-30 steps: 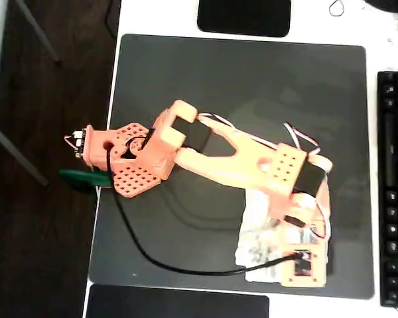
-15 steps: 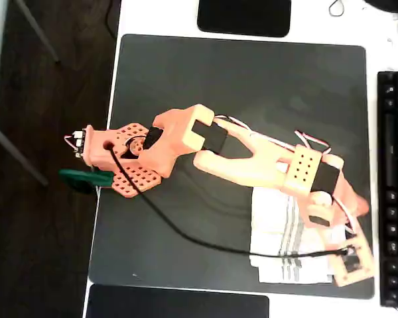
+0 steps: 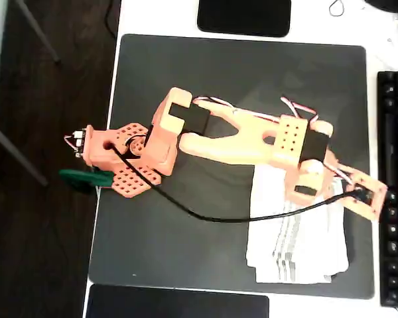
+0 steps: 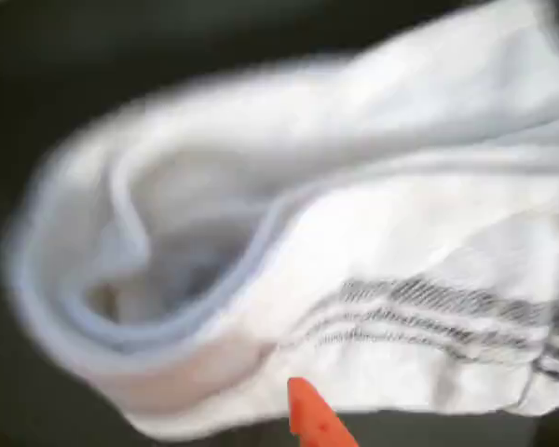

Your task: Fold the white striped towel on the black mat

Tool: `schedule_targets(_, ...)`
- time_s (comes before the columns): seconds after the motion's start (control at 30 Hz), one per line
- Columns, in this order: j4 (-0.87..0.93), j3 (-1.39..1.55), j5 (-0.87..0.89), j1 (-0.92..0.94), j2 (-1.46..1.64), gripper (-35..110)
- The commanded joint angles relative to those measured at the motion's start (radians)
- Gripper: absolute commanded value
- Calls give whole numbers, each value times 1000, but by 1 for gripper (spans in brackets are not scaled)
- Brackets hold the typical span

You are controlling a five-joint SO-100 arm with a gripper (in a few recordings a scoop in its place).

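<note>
The white striped towel [image 3: 295, 242] lies rumpled on the lower right part of the black mat [image 3: 205, 79], its grey stripes running down its middle. My orange arm reaches across the mat from the left, and my gripper [image 3: 367, 201] hovers over the towel's upper part, with its camera mount sticking out past the mat's right edge. In the wrist view the towel [image 4: 354, 233] is blurred, with a curled fold at its left and grey stripes at the right. One orange fingertip [image 4: 307, 421] shows below the towel's edge and a sliver of the other at the bottom left, so my gripper [image 4: 144, 433] is open and holds nothing.
A black keyboard [image 3: 393, 185] runs along the right edge, close to my camera mount. Glossy black rectangles lie at the top [image 3: 244, 16] and bottom [image 3: 176, 303] of the white desk. A black cable [image 3: 205, 215] trails from the base to the wrist. A green clamp [image 3: 83, 177] sits at the desk's left edge.
My gripper turned but stayed near the towel's upper part, and its camera mount swung out to the right and then up toward the keyboard. The towel went from a small crumpled heap to a larger, more spread shape.
</note>
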Motion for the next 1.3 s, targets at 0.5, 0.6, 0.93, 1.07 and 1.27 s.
schedule_targets(0.5,-376,318,-179,-84,-20,12)
schedule_targets(0.6,-396,328,-184,-104,-14,3)
schedule_targets(0.93,-374,201,-52,-250,-31,0)
schedule_targets(1.07,-342,158,-26,-307,-37,0)
schedule_targets(1.27,-322,123,15,-397,-54,0)
